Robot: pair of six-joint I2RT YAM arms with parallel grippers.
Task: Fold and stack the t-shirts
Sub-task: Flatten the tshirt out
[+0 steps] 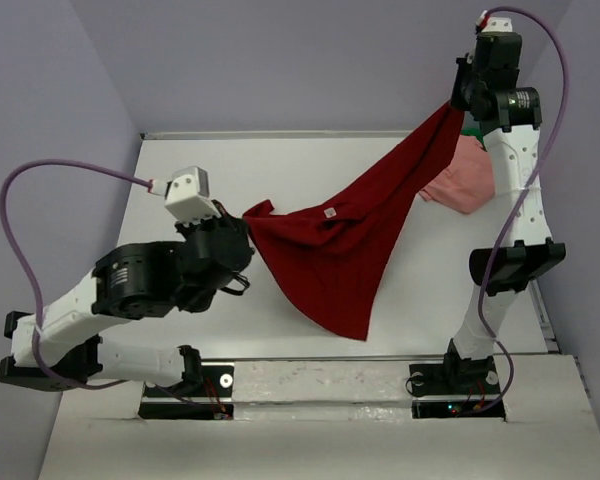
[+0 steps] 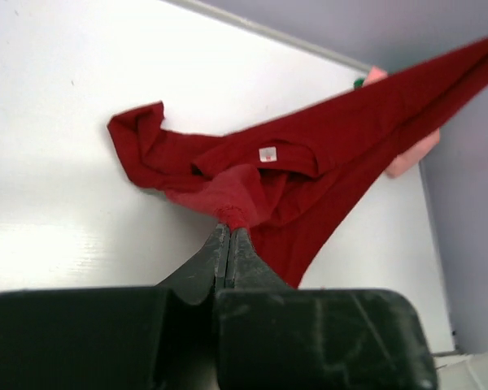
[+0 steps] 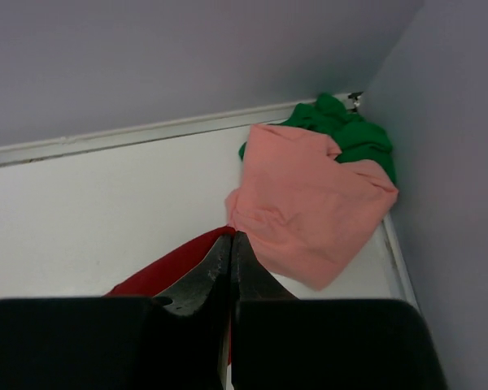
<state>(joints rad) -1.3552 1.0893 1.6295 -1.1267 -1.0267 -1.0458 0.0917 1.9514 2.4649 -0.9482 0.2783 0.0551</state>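
A dark red t-shirt (image 1: 345, 240) hangs stretched between my two grippers above the table, its lower part drooping to a point near the front. My left gripper (image 1: 242, 228) is shut on one end of it (image 2: 232, 213); a white neck label (image 2: 267, 154) shows on the cloth. My right gripper (image 1: 460, 98), raised high at the back right, is shut on the other end (image 3: 179, 264). A salmon pink t-shirt (image 3: 309, 203) lies crumpled in the back right corner, with a green t-shirt (image 3: 350, 134) bunched behind it against the wall.
The white table (image 1: 180, 190) is walled on the left, back and right by pale lilac panels. A raised rim (image 3: 106, 142) runs along the back edge. Purple cables loop from both arms (image 1: 20, 230).
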